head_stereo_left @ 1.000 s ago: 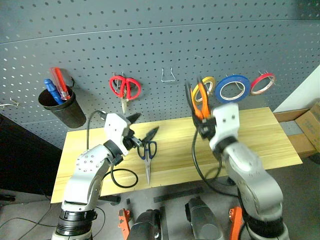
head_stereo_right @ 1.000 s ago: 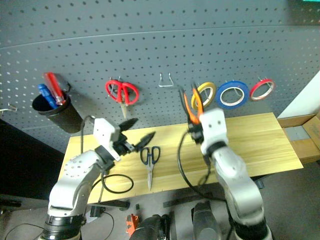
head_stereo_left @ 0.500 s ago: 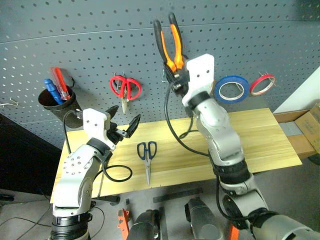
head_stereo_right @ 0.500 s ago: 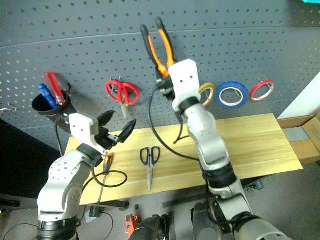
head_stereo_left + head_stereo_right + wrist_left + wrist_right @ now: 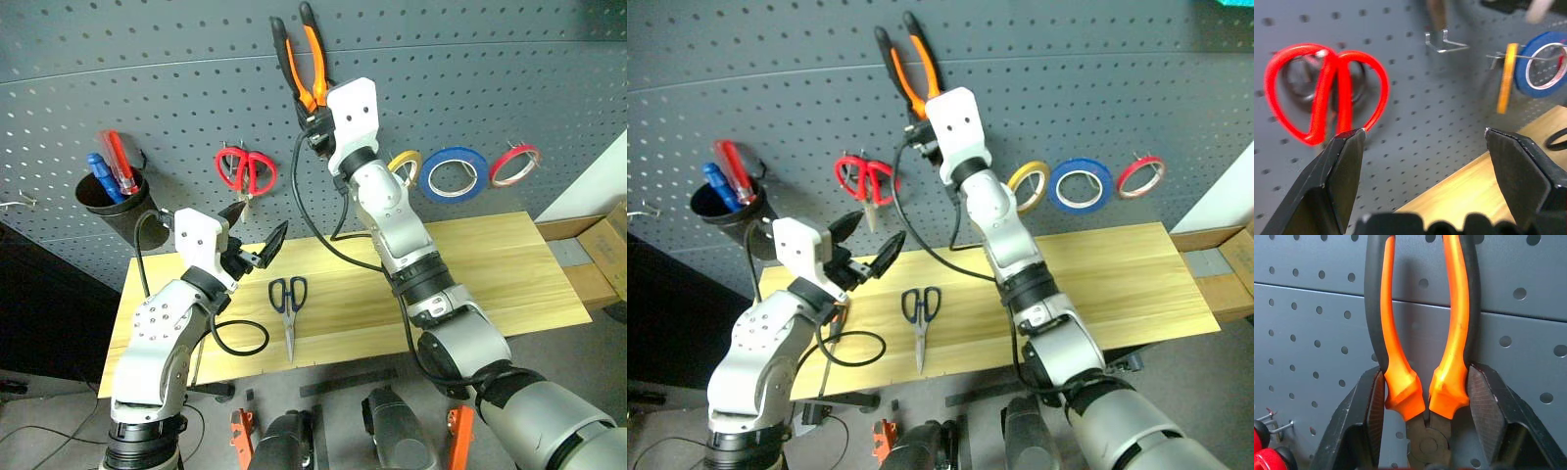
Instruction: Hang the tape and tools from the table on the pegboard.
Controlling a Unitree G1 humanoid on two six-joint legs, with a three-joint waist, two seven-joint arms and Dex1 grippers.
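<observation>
R gripper (image 5: 315,122) is clamped on the pliers (image 5: 302,59), fingers pinching just above the pivot, handles pointing up against the pegboard (image 5: 470,69). It's high on the board, at about 11 o'clock from the empty metal hook (image 5: 1442,41), which sits between the red scissors (image 5: 245,171) and the yellow roll (image 5: 404,163). L gripper (image 5: 257,235) hangs wide open, nothing in it, over the table (image 5: 490,264) near its left end.

Step in hand, as I read it: hang the pliers. To do it well, bring them down toward that free hook, keep handles spread so one loop drops over the prong, let weight settle, then release. Watch the cable trailing from the R wrist and don't bump the yellow roll.

Count:
- tape rolls on board: 3, yellow, blue tape (image 5: 456,172), red roll (image 5: 514,164)
- scissors: 2, red on board, blue-handled scissors (image 5: 288,304) flat on table at about 5 o'clock from L gripper
- pliers: 1, in R grip
- screwdrivers in the black cup (image 5: 113,201): 2, red and blue
- orange-handled screwdriver (image 5: 838,315): 1, on table under L arm, mostly hidden
</observation>
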